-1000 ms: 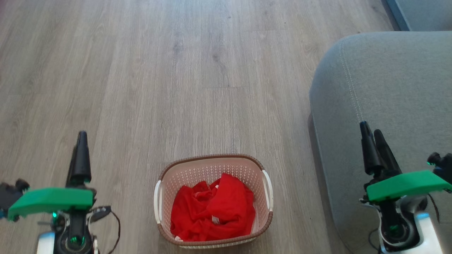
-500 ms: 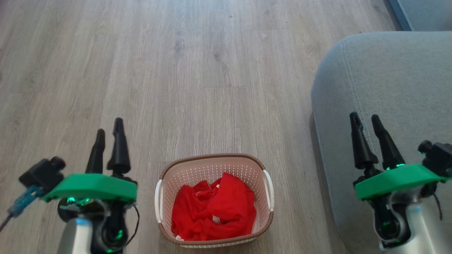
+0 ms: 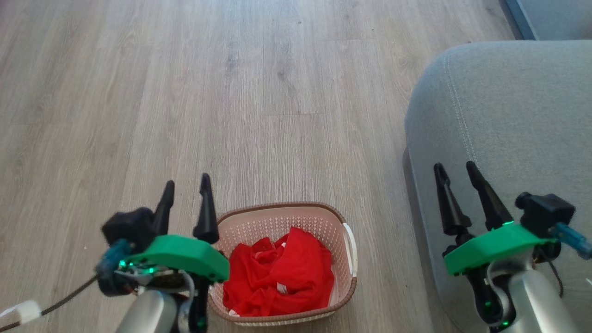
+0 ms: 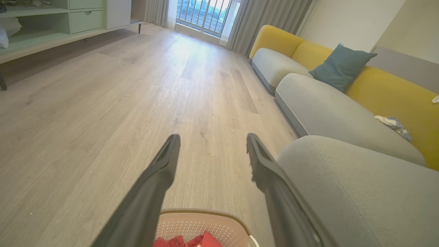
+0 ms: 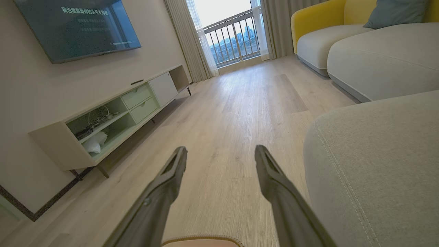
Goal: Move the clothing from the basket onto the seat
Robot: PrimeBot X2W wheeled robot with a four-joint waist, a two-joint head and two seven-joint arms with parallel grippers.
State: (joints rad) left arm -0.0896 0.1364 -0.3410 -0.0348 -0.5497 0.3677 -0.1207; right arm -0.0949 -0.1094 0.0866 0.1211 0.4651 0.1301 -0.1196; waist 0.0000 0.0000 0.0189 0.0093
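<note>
The cream basket with a brown rim sits on the wood floor at the bottom centre of the head view, and the red clothing lies crumpled inside it. The grey seat rises to the right of the basket. My left gripper hangs open just left of the basket's rim, fingers apart with nothing between them. My right gripper stands open over the seat's near edge. In the left wrist view the basket and a bit of clothing show at the bottom, with the left gripper above them.
Wood floor stretches ahead of the basket. In the wrist views a long sofa with yellow backs and a blue cushion runs along the right, and a low green TV cabinet stands against the left wall.
My left gripper has swung right to the basket's left rim. My right gripper has shifted left and turned, its fingers now seen apart over the seat's edge.
</note>
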